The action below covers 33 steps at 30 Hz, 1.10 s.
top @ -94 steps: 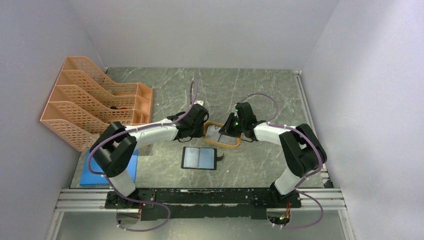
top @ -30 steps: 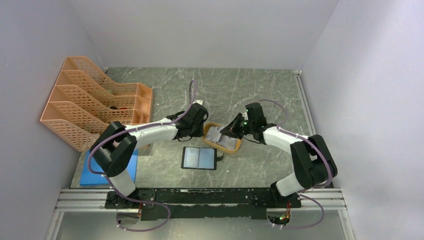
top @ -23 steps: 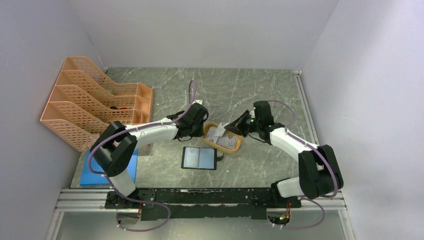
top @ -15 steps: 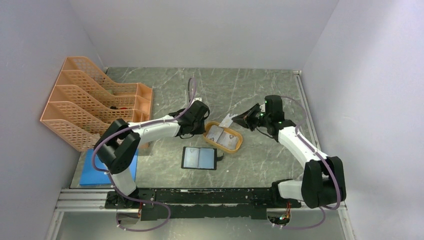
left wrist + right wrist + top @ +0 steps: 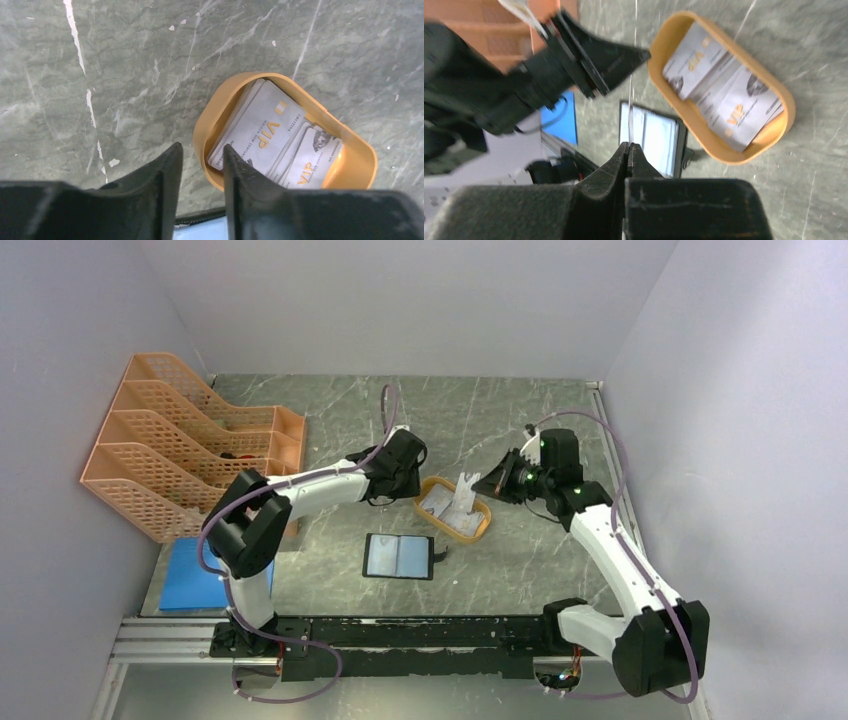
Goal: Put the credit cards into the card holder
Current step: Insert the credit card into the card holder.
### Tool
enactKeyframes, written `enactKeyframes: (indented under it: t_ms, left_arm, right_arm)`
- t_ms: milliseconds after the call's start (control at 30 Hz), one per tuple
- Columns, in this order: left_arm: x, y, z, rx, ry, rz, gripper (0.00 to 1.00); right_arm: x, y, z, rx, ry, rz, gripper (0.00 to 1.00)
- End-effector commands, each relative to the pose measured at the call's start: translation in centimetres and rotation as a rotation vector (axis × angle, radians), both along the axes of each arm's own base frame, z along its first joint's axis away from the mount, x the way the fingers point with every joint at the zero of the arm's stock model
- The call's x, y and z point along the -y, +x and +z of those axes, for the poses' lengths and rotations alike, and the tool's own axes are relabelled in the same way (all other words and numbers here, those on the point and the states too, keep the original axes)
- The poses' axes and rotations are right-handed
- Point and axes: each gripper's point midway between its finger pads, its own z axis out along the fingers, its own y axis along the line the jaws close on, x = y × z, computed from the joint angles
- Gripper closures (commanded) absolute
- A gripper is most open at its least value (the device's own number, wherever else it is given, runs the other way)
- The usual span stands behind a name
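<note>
The right pincer (image 5: 629, 146) is pinched tight on one thin white credit card (image 5: 466, 488), which its own camera shows only as an edge-on sliver; the card hangs over the right part of the orange oval plastic tray (image 5: 201, 137), and I cannot tell whether it touches the pile below; the left pincer (image 5: 202, 156) stands narrowly parted with nothing between its black fingers (image 5: 162, 172), one tip just at the tray's left rim; inside the tray lie more pale grey credit cards (image 5: 265, 127), overlapping, printed VIP in gold; on the near side of the tray, close but apart, the small black leather-like bifold card holder (image 5: 399, 556) lies open flat on the grey marbled surface (image 5: 480, 420), bluish-grey pockets up, snap tab to the right; the left arm reaches in beyond the holder's far-left corner; further left an orange mesh file rack (image 5: 190, 455) stands by the wall, and a flat blue pad (image 5: 185, 585) lies near that arm's base.
</note>
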Motion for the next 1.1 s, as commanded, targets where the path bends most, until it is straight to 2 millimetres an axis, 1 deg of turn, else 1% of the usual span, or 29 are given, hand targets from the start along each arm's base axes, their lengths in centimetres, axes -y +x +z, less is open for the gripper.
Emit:
enactKeyframes:
  t_ms: [0, 100, 167, 200, 267, 333, 467, 533, 600, 700, 733, 800, 900, 1067]
  left_arm:
    - [0.3, 0.5, 5.5, 0.069, -0.059, -0.023, 0.54]
    - [-0.9, -0.3, 8.1, 0.092, -0.059, -0.021, 0.46]
    - [-2.5, -1.3, 9.5, 0.115, -0.053, -0.013, 0.44]
    - [-3.6, -2.1, 10.8, 0.144, -0.063, -0.007, 0.43]
    - [-5.7, -3.7, 11.6, 0.176, -0.062, -0.005, 0.43]
    - [-7.6, -5.6, 11.7, 0.203, -0.072, -0.021, 0.44]
    - [-10.4, -9.4, 10.1, 0.229, -0.107, -0.087, 0.46]
    - [-11.7, -10.7, 8.8, 0.231, -0.112, -0.092, 0.46]
    - [-12.6, -11.6, 7.6, 0.231, -0.115, -0.083, 0.47]
    - [-13.5, -12.1, 5.8, 0.217, -0.113, -0.060, 0.50]
    - [-13.7, -12.2, 5.2, 0.206, -0.105, -0.050, 0.53]
    - [-14.2, -12.1, 3.9, 0.169, -0.070, -0.024, 0.57]
    - [-14.6, -12.1, 2.2, 0.104, -0.018, 0.004, 0.64]
    - [-14.5, -12.5, 0.5, 0.059, -0.029, 0.030, 0.65]
  right_arm:
    - [-1.6, -4.2, -1.5, 0.020, -0.039, 0.189, 1.00]
    - [-4.2, -5.8, -1.8, 0.035, -0.027, 0.279, 1.00]
    - [-6.3, -7.0, -2.1, 0.045, -0.008, 0.348, 1.00]
    - [-7.4, -7.6, -2.2, 0.052, 0.011, 0.381, 1.00]
    - [-9.2, -8.5, -2.6, 0.057, 0.048, 0.432, 1.00]
    - [-10.4, -9.1, -3.5, 0.050, 0.062, 0.466, 1.00]
    - [-12.1, -10.1, -6.0, 0.009, 0.070, 0.520, 1.00]
    - [-12.5, -10.3, -7.3, -0.030, 0.079, 0.512, 1.00]
    - [-12.9, -10.3, -8.5, -0.060, 0.084, 0.492, 1.00]
    - [-13.7, -10.4, -9.9, -0.095, 0.103, 0.469, 1.00]
    - [-14.0, -10.6, -10.6, -0.119, 0.103, 0.463, 1.00]
    - [-14.4, -10.8, -11.5, -0.147, 0.106, 0.458, 1.00]
    - [-14.4, -10.8, -12.8, -0.182, 0.102, 0.434, 1.00]
    - [-13.9, -10.7, -13.8, -0.205, 0.085, 0.391, 1.00]
